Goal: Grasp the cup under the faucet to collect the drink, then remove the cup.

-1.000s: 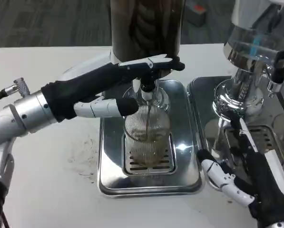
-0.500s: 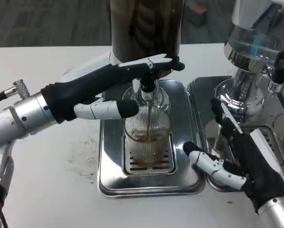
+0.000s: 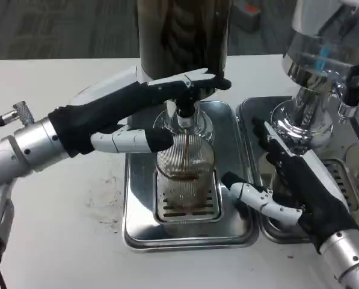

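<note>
Filling is under way: the left hand [image 3: 137,111] presses the faucet [image 3: 186,108] lever, dark drink streaming into the cup [image 3: 185,177] on the tray [image 3: 137,229]. The right hand [image 3: 290,186], released, hovers at the cup's 3 o'clock; next it must close around it. A second dispenser [image 3: 317,78] crowds 2 o'clock.

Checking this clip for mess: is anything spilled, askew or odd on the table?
Brownish specks and smears mark the white table just left of the drip tray, like dried splashes. The cup stands upright on the grate under the faucet, with drink running in.
</note>
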Tool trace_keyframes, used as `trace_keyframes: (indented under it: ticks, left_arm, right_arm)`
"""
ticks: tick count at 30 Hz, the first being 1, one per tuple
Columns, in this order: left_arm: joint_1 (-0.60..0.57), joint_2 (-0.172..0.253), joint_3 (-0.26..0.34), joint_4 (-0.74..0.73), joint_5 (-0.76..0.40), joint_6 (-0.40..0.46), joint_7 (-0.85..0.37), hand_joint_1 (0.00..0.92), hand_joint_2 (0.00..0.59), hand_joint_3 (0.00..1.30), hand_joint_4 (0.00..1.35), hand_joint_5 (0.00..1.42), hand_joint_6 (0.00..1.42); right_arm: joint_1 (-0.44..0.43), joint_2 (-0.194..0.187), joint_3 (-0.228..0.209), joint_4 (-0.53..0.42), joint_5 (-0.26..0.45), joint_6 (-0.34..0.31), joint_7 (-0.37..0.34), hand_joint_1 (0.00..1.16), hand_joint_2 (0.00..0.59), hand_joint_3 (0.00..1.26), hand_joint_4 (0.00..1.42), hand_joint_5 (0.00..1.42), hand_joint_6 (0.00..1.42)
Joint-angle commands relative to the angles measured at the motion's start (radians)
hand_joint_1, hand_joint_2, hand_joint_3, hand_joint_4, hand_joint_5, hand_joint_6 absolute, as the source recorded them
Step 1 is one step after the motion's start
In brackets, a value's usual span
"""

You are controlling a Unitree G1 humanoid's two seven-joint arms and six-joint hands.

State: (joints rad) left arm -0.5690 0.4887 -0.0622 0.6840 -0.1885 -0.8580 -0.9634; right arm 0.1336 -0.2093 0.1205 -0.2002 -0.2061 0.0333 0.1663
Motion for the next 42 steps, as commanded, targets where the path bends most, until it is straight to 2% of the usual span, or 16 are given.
trace_keyframes:
  ticks: [1, 19, 31, 42]
  left_arm:
    - [0.027, 0.014, -0.023, 0.012, 0.038, 0.003, -0.016, 0.0, 0.064, 0.16, 0.04, 0.07, 0.12]
    - [0.027, 0.025, -0.032, 0.004, 0.046, -0.004, -0.008, 0.0, 0.064, 0.16, 0.04, 0.07, 0.12]
    - [0.019, 0.027, -0.032, 0.011, 0.045, -0.008, -0.007, 0.0, 0.067, 0.16, 0.04, 0.07, 0.12]
    - [0.018, 0.029, -0.03, 0.011, 0.044, -0.01, -0.007, 0.0, 0.07, 0.16, 0.04, 0.07, 0.12]
  right_arm:
    - [-0.021, -0.006, -0.006, 0.022, 0.012, 0.008, 0.01, 0.64, 0.228, 0.0, 0.0, 0.0, 0.0]
    - [-0.113, -0.005, 0.006, 0.113, 0.014, -0.015, 0.03, 0.62, 0.227, 0.0, 0.0, 0.0, 0.0]
    - [-0.173, 0.009, 0.01, 0.21, 0.055, -0.068, 0.041, 0.6, 0.226, 0.0, 0.0, 0.0, 0.01]
    - [-0.218, 0.012, 0.021, 0.261, 0.056, -0.095, 0.046, 0.58, 0.234, 0.0, 0.0, 0.0, 0.02]
